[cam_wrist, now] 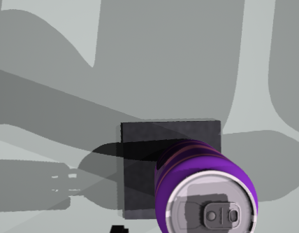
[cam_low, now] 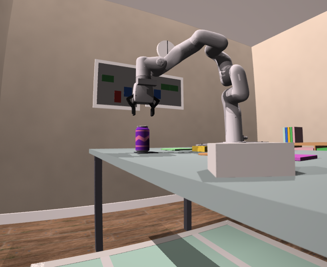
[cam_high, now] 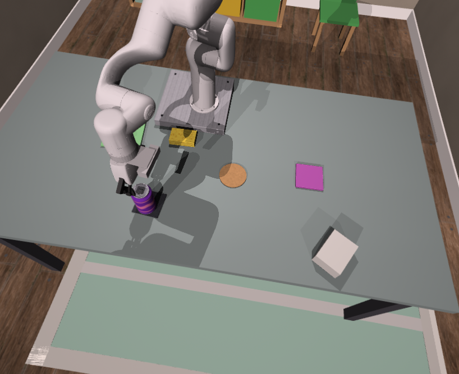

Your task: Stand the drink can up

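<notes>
The purple drink can (cam_high: 142, 199) with pink stripes stands upright on a dark square coaster (cam_high: 156, 208) near the table's front left. It also shows in the exterior view (cam_low: 142, 138) and at the bottom of the wrist view (cam_wrist: 207, 190), with the dark coaster (cam_wrist: 156, 161) under it. The round cork coaster (cam_high: 233, 175) lies flat on the table to the can's right, apart from it. My gripper (cam_low: 142, 111) is open and empty, hanging a short way above the can.
A magenta square coaster (cam_high: 309, 176) lies right of the cork one. A pale box (cam_high: 335, 252) sits at the front right. A yellow block (cam_high: 183, 137) lies by the arm's base, and a green mat (cam_high: 138, 134) is mostly hidden behind the arm.
</notes>
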